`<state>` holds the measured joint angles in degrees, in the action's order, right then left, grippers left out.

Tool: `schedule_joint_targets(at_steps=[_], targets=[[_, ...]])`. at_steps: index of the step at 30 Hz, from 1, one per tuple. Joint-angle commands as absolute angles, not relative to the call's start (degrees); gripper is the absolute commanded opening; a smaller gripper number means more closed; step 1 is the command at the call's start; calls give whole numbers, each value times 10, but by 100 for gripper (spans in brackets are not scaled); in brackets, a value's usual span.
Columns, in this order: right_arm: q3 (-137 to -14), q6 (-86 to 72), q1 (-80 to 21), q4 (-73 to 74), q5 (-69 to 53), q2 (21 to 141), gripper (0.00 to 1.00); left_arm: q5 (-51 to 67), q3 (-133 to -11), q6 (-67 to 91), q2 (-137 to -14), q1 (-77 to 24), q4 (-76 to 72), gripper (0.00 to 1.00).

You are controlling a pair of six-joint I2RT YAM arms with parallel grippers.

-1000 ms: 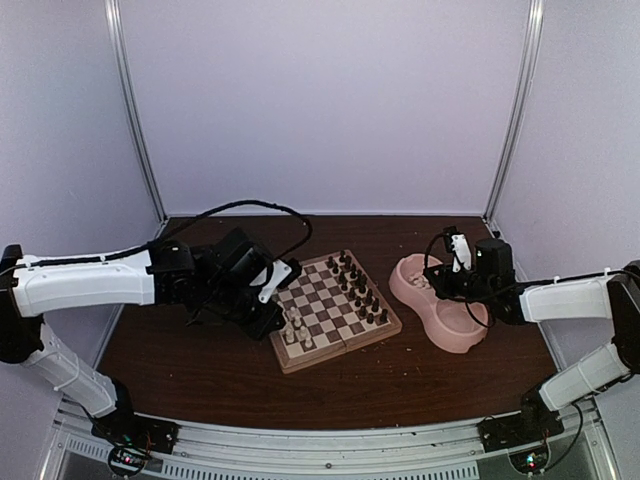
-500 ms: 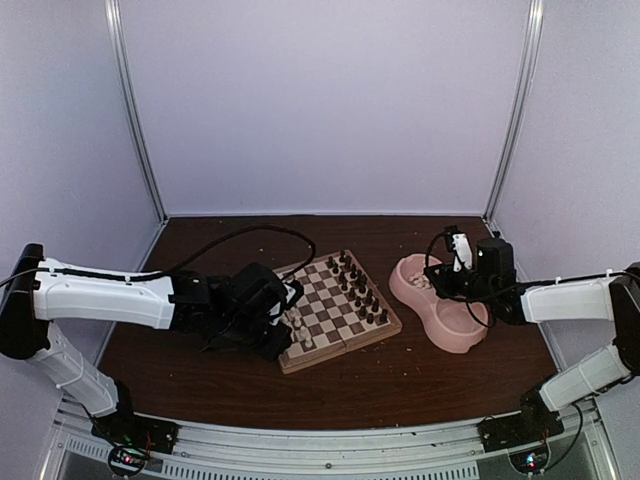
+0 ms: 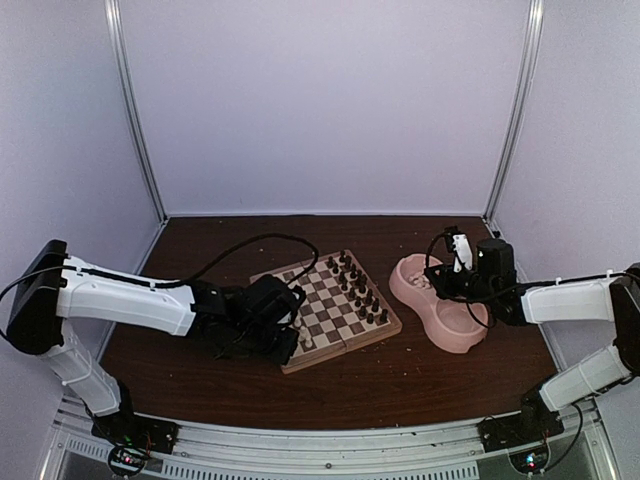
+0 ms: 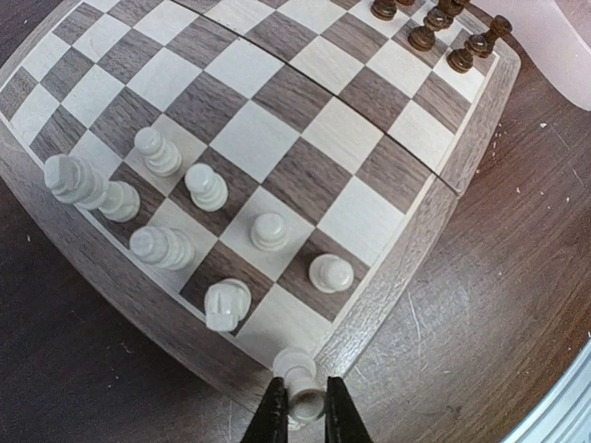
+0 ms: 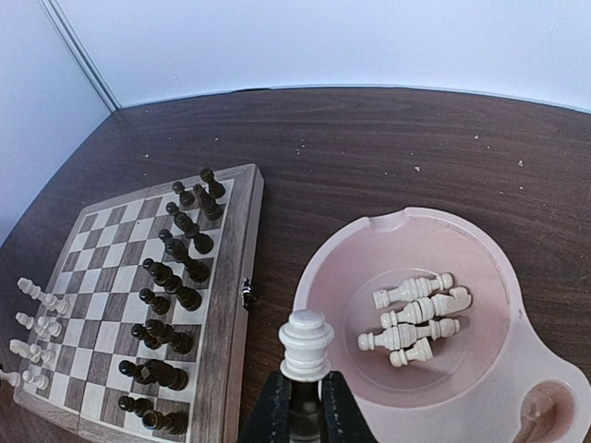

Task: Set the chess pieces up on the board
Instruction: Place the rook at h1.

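Table [image 3: 200, 385]: dark wood, pale walls on three sides. There is open room along the near edge, across the far strip, and in a narrow lane between the board and the bowl.
Board [image 3: 335, 310]: it lies left of centre, turned askew to the table edge. The middle ranks are bare and the pale border is exposed all round.
Pink double bowl [image 3: 452, 338]: right of the board and not touching it.
Left arm: stretched low across the table, ending at the board's near-left corner.
Right arm: reaches in from the right, wrist above the bowl's far compartment.
Left gripper [image 4: 300, 413]: fingers clamped on a cream piece [image 4: 297, 380]. The piece's long axis runs out along the fingers, its rounded end over the board's [image 4: 277, 120] outer border.
Right gripper [image 5: 300, 406]: fingers pressed together on a cream piece [image 5: 307, 343] standing upright, its ringed end on top. It is over the rim of the bowl [image 5: 480, 369], beside the board's [image 5: 102, 277] latch edge.
Dark pieces [image 5: 171, 305]: upright, in two ranks along the board edge nearest the bowl.
Cream pieces on board [image 4: 205, 187]: seven, upright, clustered in the two ranks by the left gripper.
Cream pieces in bowl [image 5: 416, 318]: a small heap lying flat, side by side, with their long axes running across the compartment.
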<state>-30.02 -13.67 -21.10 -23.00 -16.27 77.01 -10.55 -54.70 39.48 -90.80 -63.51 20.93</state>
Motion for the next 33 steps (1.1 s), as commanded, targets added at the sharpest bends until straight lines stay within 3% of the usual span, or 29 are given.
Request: schedule_joint_targets(at_steps=[1, 17, 26, 33], targets=[[-294, -135, -207, -245, -160, 759, 1, -128, -542, 413, -920, -638, 176, 4], [-295, -132, -208, -244, -157, 761, 1, -131, -544, 415, -940, -638, 165, 6], [-296, -132, -207, -242, -157, 761, 1, -122, -559, 411, -947, -638, 183, 15], [-296, -131, -207, -241, -159, 762, 1, -115, -566, 412, -950, -637, 189, 16]])
